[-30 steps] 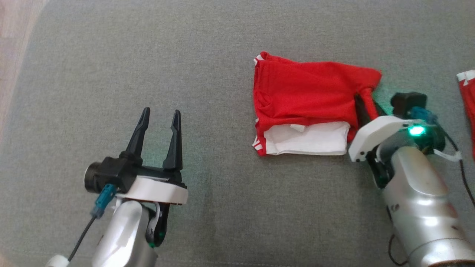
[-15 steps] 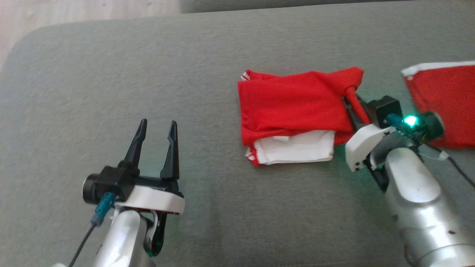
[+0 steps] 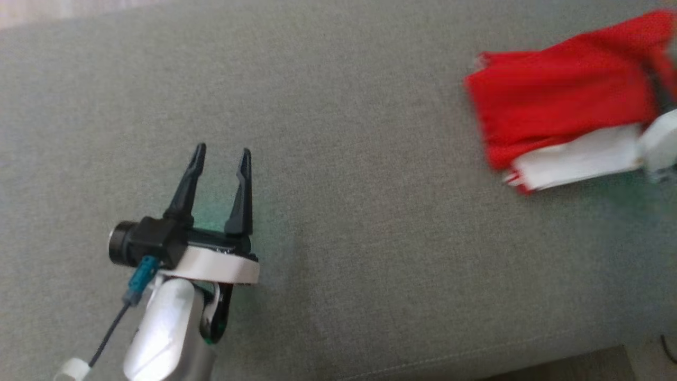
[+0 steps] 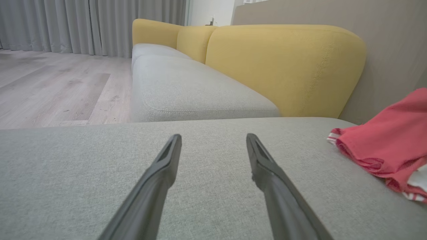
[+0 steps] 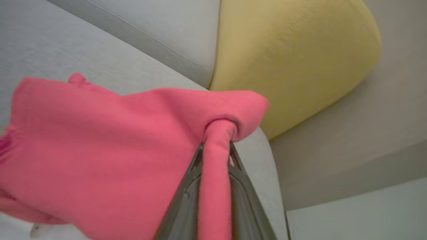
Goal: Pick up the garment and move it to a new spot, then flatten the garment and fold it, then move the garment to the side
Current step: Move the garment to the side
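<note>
The red garment [image 3: 560, 106] looks already folded, on the sofa seat's [image 3: 370, 238] right side, one corner clamped in the right tool [image 5: 216, 148]. Only shifting it aside seems left. The left tool [image 3: 222, 150] gapes empty.

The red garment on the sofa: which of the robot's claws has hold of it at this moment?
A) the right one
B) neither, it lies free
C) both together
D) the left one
A: in the right wrist view a bunched fold of the red garment is pinched between the two dark fingers of the right gripper, while the left gripper stands open over the bare grey cushion.
</note>
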Tool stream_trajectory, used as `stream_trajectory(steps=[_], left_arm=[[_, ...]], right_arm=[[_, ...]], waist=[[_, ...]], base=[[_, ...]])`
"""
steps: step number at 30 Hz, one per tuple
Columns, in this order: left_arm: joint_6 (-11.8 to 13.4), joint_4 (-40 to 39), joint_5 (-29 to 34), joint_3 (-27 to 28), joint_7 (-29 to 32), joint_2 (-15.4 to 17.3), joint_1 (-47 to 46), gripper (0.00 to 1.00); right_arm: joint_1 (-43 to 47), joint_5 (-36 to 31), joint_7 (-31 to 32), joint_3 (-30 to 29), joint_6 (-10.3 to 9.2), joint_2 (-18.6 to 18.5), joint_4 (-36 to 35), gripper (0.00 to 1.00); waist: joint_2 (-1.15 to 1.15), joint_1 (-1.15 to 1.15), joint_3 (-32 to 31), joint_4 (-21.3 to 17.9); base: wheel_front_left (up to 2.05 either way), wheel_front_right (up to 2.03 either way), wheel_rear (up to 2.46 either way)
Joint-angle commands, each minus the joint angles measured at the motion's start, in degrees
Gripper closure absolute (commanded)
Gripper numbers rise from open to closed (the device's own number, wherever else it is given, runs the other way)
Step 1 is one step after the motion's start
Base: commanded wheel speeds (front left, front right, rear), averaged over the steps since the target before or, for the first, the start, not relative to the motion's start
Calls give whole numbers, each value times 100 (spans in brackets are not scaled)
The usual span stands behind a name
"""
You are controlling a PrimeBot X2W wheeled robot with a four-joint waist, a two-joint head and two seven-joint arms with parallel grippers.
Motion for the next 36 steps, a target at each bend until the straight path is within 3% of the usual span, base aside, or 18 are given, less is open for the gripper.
stream_trajectory(steps=[1, 7, 14, 15, 16, 17, 28, 36], left_arm=[[-36, -159, 46, 212, -29, 69, -218, 0], [-92, -100, 80, 247, -29, 69, -322, 0], [-126, -76, 113, 353, -29, 82, -328, 0], [-130, -72, 117, 366, -29, 82, -327, 0], [-130, -72, 117, 366, -29, 82, -327, 0], [-134, -69, 123, 375, -29, 81, -324, 0], [-160, -41, 79, 452, -29, 49, -153, 0], [-107, -143, -56, 542, -29, 25, 107, 0]], right_arm=[[-126, 50, 37, -93, -5, -295, -148, 100], [-220, 112, 104, -628, -5, -698, 247, 100], [-327, 102, 21, -1132, -5, -547, 589, 100], [-338, 38, 2, -1185, -5, -535, 600, 51], [-338, 38, 2, -1185, -5, -535, 600, 51], [-347, 15, 1, -1263, -5, -494, 625, 0], [-229, 83, -256, -1403, -5, 99, 258, 0], [77, 630, -632, -1376, -5, 1160, -1013, 0]], waist=[[0, -1, 166, -33], [0, -1, 316, 60], [0, -1, 329, 116], [0, -1, 320, 118], [0, -1, 320, 118], [0, -1, 306, 121], [0, -1, -215, 139], [0, -1, -768, 304]], base=[[0, 0, 0], [0, 0, 0], [0, 0, 0], [0, 0, 0], [0, 0, 0], [0, 0, 0], [0, 0, 0], [0, 0, 0]])
